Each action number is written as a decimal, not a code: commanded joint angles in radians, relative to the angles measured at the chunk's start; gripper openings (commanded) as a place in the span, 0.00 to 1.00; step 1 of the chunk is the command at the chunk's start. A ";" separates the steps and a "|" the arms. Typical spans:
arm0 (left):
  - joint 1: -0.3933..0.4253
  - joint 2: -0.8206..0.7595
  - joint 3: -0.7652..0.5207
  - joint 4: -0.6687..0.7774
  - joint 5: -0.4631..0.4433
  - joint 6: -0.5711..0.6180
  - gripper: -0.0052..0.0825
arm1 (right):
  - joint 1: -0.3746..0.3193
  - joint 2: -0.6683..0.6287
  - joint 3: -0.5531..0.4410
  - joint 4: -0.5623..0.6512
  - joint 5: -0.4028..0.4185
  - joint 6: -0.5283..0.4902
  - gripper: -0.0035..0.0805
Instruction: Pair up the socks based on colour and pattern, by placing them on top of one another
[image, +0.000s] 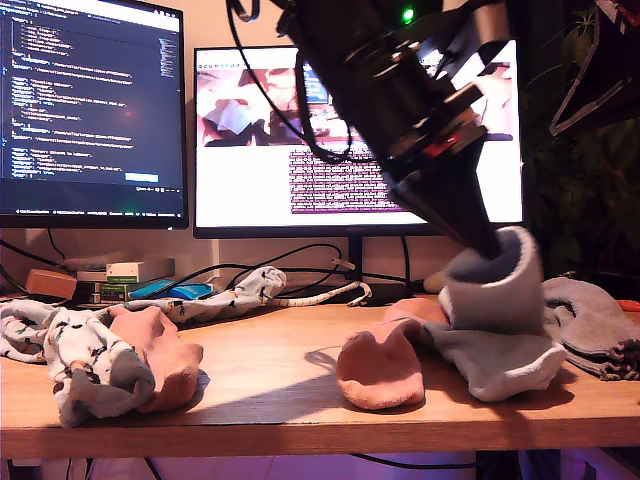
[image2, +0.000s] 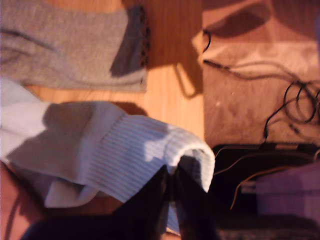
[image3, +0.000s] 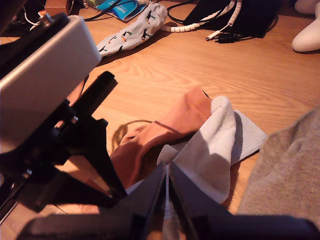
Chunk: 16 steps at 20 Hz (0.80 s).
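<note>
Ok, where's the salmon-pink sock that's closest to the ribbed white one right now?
In the exterior view, the salmon-pink sock lies right of centre near the desk's front edge, tucked against and partly under the ribbed white sock pinched by my first gripper.

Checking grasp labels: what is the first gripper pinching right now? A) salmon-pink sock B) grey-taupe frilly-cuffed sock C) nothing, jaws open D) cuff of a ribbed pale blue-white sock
D: in the first wrist view my first gripper has its jaws closed on the cuff of the ribbed pale blue-white sock, and the exterior view shows that cuff lifted above the wooden desk.
</note>
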 joint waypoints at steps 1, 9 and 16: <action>-0.004 -0.014 -0.007 0.004 0.008 -0.007 0.15 | 0.003 0.003 -0.018 0.009 -0.006 0.002 0.03; -0.005 0.012 -0.007 0.017 0.006 -0.006 0.41 | 0.003 0.002 -0.013 0.009 -0.011 0.004 0.03; 0.122 -0.019 -0.006 0.003 -0.073 -0.049 0.04 | 0.003 0.000 -0.010 0.010 -0.029 0.000 0.03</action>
